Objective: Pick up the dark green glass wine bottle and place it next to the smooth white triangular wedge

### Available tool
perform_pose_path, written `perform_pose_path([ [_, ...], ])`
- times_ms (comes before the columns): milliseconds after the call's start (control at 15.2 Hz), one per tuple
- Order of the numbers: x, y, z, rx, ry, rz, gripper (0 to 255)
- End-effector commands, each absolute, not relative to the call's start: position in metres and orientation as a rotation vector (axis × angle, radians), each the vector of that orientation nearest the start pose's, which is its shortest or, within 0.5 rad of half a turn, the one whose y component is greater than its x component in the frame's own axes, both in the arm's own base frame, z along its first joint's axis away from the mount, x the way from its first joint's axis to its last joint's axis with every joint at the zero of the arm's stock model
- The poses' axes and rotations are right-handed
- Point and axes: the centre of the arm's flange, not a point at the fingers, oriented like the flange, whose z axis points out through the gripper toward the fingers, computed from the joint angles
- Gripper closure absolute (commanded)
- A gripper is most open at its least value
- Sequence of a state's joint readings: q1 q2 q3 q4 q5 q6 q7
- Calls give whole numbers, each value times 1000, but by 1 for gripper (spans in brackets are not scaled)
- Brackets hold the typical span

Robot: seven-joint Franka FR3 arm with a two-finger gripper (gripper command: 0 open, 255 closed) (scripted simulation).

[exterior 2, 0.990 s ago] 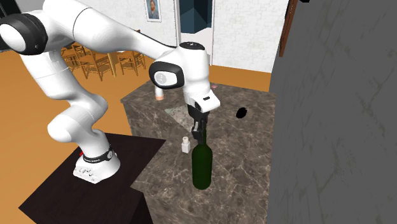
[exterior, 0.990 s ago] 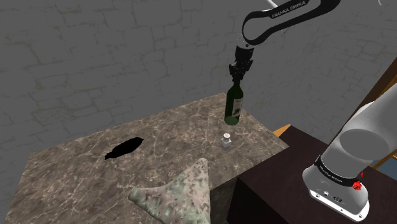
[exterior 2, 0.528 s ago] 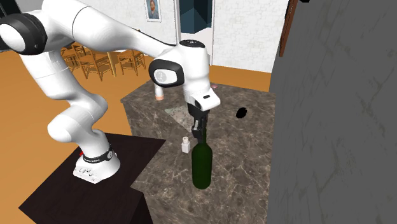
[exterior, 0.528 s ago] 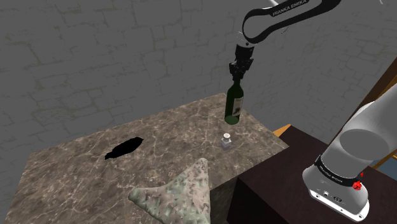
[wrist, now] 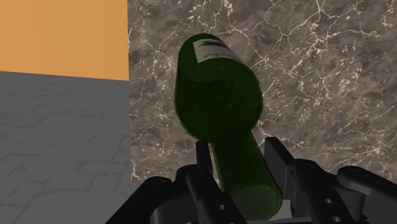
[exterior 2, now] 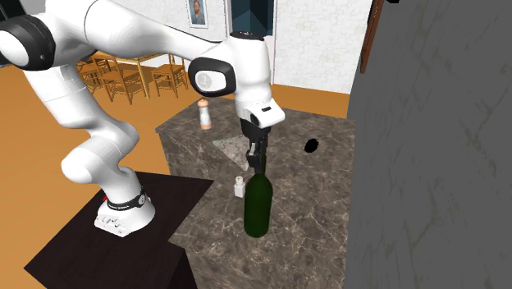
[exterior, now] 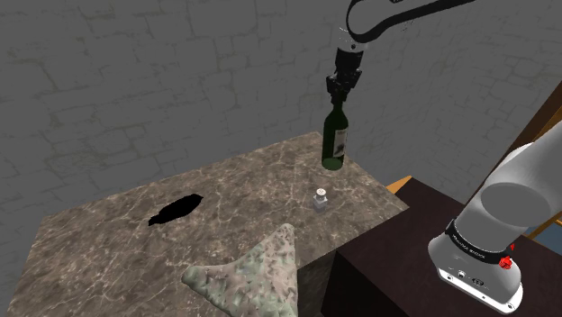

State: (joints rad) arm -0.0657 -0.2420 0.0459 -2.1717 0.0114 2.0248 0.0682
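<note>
Bottle [wrist: 219, 102] hangs neck-up from the claw [wrist: 239, 154], whose fingers clamp its neck; the wrist view makes that grip plain. Below it lies the table [exterior: 108, 234], which the bottle seems to clear, so the pick looks done. The carry and the set-down are left: the shoulder view places the wedge [exterior: 252, 270] well away from the claw, past a small jar [exterior: 319, 198]

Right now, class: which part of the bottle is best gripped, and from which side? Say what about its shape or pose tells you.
The neck, from above. The bottle hangs nearly upright, so its top faces the gripper, and the neck is slim enough to sit between the fingers, unlike the wide body. The gripper clasps it there.
</note>
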Motion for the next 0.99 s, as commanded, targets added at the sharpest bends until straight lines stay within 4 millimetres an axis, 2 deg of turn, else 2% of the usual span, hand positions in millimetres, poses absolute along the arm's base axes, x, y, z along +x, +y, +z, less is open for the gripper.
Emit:
perform_pose_path([
  [0, 491, -6, 515, -3133, 146, -149, 255],
  [924, 491, -6, 587, -3133, 146, -149, 255],
])
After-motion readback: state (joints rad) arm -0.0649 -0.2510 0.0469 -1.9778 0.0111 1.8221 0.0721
